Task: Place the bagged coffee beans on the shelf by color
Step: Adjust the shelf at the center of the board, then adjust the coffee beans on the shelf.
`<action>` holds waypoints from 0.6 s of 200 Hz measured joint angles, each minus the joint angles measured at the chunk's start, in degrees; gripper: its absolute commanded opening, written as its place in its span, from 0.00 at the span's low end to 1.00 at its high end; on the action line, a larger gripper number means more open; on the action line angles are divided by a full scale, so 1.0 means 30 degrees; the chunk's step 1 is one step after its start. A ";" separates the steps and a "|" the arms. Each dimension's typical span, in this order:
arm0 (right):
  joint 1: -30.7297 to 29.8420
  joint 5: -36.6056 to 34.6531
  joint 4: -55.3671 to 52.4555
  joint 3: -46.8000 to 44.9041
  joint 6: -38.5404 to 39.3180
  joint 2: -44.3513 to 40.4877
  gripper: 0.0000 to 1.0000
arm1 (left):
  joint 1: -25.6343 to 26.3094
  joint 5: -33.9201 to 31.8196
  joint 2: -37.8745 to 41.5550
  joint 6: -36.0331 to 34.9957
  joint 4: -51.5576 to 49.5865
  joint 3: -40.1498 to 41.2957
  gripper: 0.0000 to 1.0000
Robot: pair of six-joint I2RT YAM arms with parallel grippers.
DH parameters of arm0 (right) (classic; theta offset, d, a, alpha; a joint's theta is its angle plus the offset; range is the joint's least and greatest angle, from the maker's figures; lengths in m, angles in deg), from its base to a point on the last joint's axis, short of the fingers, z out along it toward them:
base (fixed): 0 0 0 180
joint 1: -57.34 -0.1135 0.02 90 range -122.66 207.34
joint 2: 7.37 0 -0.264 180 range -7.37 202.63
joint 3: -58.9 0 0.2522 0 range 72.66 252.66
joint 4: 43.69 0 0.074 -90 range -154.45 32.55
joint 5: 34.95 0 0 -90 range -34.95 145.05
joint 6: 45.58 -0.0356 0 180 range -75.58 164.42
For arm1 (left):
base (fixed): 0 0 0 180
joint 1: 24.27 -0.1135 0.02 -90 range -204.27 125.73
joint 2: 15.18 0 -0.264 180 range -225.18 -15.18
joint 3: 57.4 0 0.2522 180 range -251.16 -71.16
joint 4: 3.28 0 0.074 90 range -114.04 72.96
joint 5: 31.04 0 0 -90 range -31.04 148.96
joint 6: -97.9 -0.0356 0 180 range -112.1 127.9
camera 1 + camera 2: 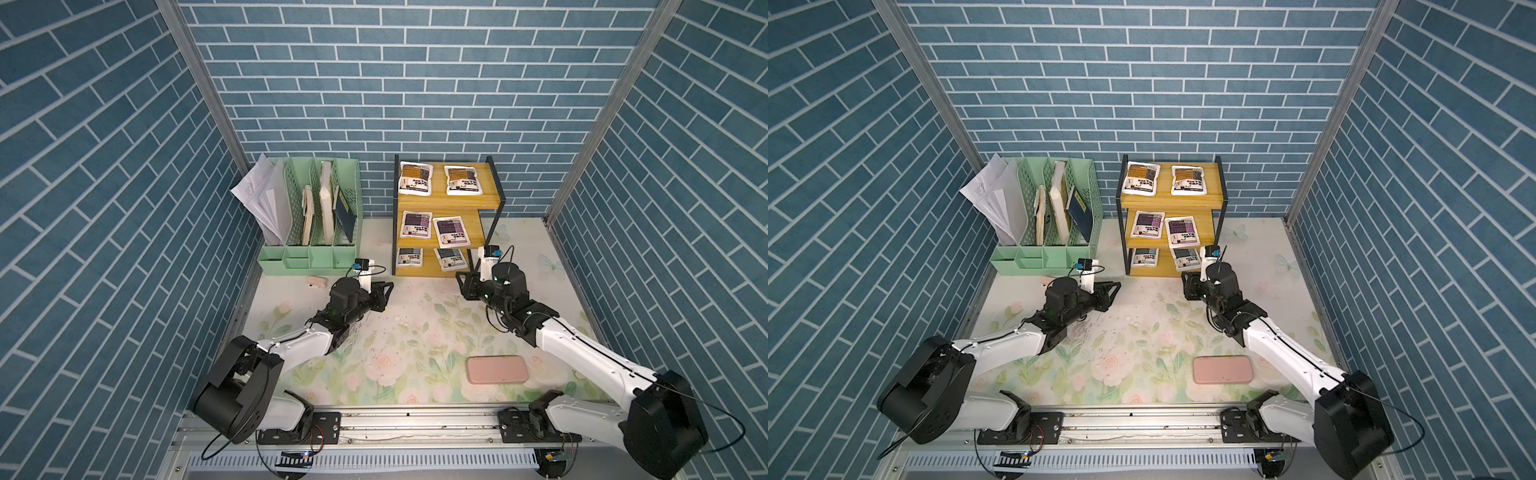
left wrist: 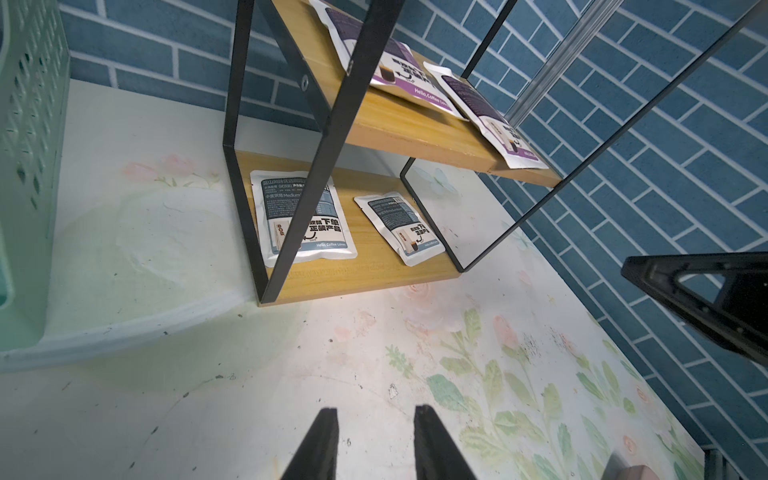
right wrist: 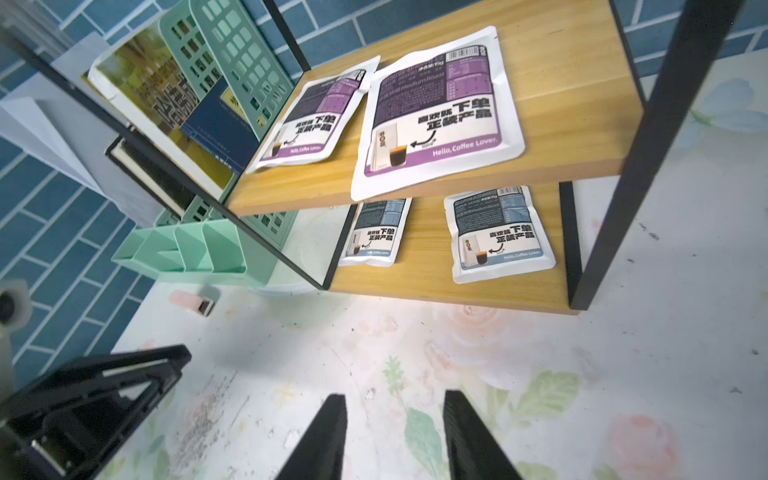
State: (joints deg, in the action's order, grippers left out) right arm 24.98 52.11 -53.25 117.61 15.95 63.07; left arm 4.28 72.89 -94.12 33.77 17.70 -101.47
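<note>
Left gripper [image 2: 376, 409] and right gripper [image 3: 395, 397]: jaws parted with nothing between them, both well above the worktop [image 1: 415, 307] in front of the shelf [image 1: 440, 200], which stands at the worktop's far edge. Lying flat in pairs are orange-brown pouches [image 1: 415, 178] on the top board, purple pouches [image 1: 415, 224] on the middle board, one overhanging its front edge, and grey-blue pouches [image 1: 409, 257] on the bottom board.

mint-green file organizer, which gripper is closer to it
Left. The left gripper hovers just off the front corner of the mint-green file organizer, on the shelf side. The right gripper is farther off, in front of the shelf's other end.
</note>
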 measured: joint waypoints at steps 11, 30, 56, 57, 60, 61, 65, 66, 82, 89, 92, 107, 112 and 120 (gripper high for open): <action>0.0000 -0.0517 -0.0189 0.1319 0.0007 0.1311 0.31 | -0.0015 -0.0029 0.0189 -0.0007 -0.0044 0.0029 0.36; 0.0000 -0.1020 -0.0364 0.3789 0.0087 0.3585 0.27 | -0.0015 -0.0226 0.0648 -0.0051 -0.0073 0.0211 0.36; -0.0095 -0.1545 -0.0568 0.6018 0.0066 0.5661 0.24 | -0.0029 -0.0525 0.1435 -0.0291 -0.0168 0.0954 0.36; -0.0095 -0.1559 -0.0568 0.6076 0.0066 0.5727 0.24 | -0.0029 -0.0539 0.1450 -0.0299 -0.0182 0.0969 0.36; -0.0102 -0.1596 -0.0612 0.6266 0.0073 0.5931 0.23 | -0.0029 -0.0576 0.1501 -0.0321 -0.0219 0.1042 0.36; -0.0109 -0.1617 -0.0612 0.6368 0.0051 0.6018 0.23 | -0.0036 -0.0576 0.1508 -0.0335 -0.0233 0.1056 0.36; -0.0138 -0.1676 -0.0648 0.6579 0.0058 0.6280 0.23 | -0.0036 -0.0641 0.1559 -0.0372 -0.0270 0.1151 0.36; -0.0138 -0.1676 -0.0663 0.6623 0.0058 0.6324 0.23 | -0.0036 -0.0641 0.1566 -0.0372 -0.0277 0.1166 0.36; -0.0211 -0.1843 -0.0845 0.7278 0.0044 0.7191 0.22 | -0.0066 -0.0794 0.1639 -0.0503 -0.0459 0.1370 0.36; -0.0219 -0.1887 -0.0918 0.7468 0.0044 0.7490 0.22 | -0.0087 -0.0809 0.1668 -0.0590 -0.0510 0.1413 0.36; -0.0219 -0.1902 -0.0969 0.7555 0.0029 0.7621 0.22 | -0.0095 -0.0823 0.1676 -0.0612 -0.0525 0.1428 0.36; -0.0248 -0.1960 -0.1151 0.7927 -0.0073 0.8072 0.26 | -0.0182 -0.0852 0.1698 -0.0772 -0.0583 0.1450 0.36; -0.0270 -0.2004 -0.1158 0.8000 -0.0102 0.8080 0.26 | -0.0204 -0.0860 0.1698 -0.0801 -0.0605 0.1450 0.36; -0.0321 -0.2033 -0.1158 0.8043 -0.0095 0.8080 0.27 | -0.0255 -0.0867 0.1705 -0.0860 -0.0648 0.1450 0.36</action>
State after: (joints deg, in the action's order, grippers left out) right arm 24.02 46.01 -56.72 141.74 15.66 87.30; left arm 3.52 70.29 -89.01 31.19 15.76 -97.12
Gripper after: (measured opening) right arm 0.260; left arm 0.360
